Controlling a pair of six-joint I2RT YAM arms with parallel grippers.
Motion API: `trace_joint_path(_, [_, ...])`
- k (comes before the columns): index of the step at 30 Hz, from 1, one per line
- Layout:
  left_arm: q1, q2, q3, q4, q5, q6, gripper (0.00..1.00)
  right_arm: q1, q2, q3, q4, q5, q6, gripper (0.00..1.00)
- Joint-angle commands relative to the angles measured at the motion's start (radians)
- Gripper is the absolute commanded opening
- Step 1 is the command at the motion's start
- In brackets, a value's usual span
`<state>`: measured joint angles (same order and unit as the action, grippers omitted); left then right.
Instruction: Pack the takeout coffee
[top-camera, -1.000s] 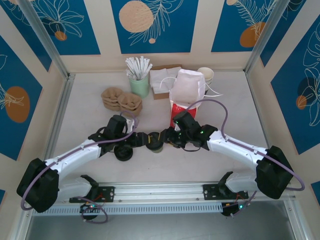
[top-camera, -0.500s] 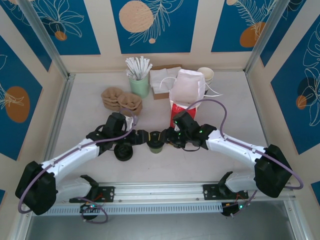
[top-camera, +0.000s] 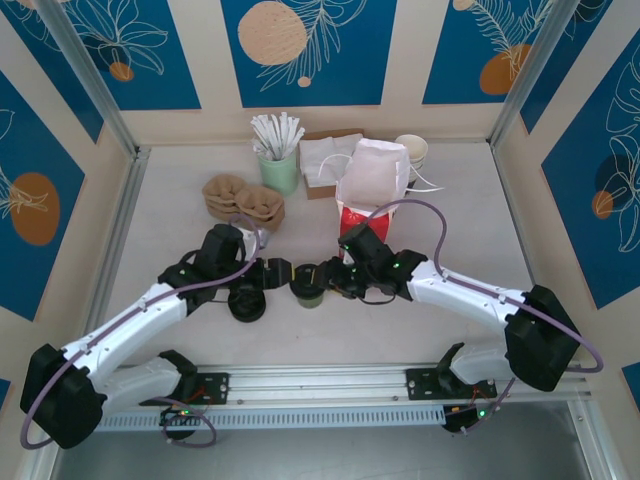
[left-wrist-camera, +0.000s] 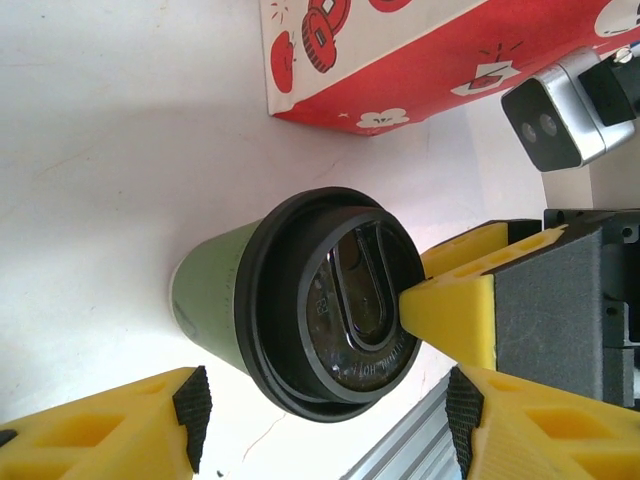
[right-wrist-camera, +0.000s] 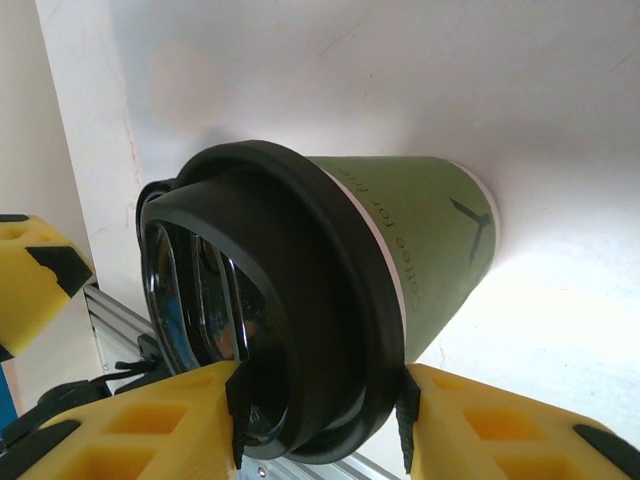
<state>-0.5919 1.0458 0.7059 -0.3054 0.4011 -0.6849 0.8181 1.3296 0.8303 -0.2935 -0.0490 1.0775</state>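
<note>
Over the last second the left gripper (top-camera: 277, 271) has widened and backed off slightly upward, away from the takeout coffee (top-camera: 308, 285). In the left wrist view its jaws now stand apart, with bare table (top-camera: 400, 320) showing between each pad (left-wrist-camera: 190, 405) and the green cup wall. The right gripper (top-camera: 330, 280) has kept its place on the other side of the cup. In the right wrist view its jaws are clamped on the rim of the black lid, with a pad (right-wrist-camera: 235, 415) pressed against it on either side. The cup sits near the middle of the table, between the two grippers and just in front of the red-and-white paper bag (top-camera: 372, 190). Whether its base rests on the table or hangs just above it I cannot tell. This looks like a handover: the right arm alone now carries the coffee, and lifting it into the open bag behind is probably the next step.
</note>
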Motion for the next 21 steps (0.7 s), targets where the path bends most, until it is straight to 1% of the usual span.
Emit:
trace_joint_path(1, [0.001,-0.022,0.015,-0.025,-0.018,0.018,0.65,0.016,0.021,0.032,0.013,-0.018,0.015,0.46])
trace_joint_path(8, [0.000,-0.040,0.018,-0.047,-0.024,0.019,0.65,0.022,0.008,0.048,-0.012,-0.013,0.012,0.46])
trace_joint_path(11, [0.001,-0.055,0.027,-0.075,-0.049,0.025,0.66,0.021,-0.009,0.061,-0.046,-0.002,0.004,0.46])
trace_joint_path(16, [0.001,-0.095,0.051,-0.124,-0.117,0.030,0.70,0.015,-0.038,0.080,-0.111,0.009,-0.013,0.49])
trace_joint_path(21, [0.004,-0.132,0.094,-0.189,-0.229,0.033,0.71,0.001,-0.075,0.101,-0.186,0.030,-0.035,0.52])
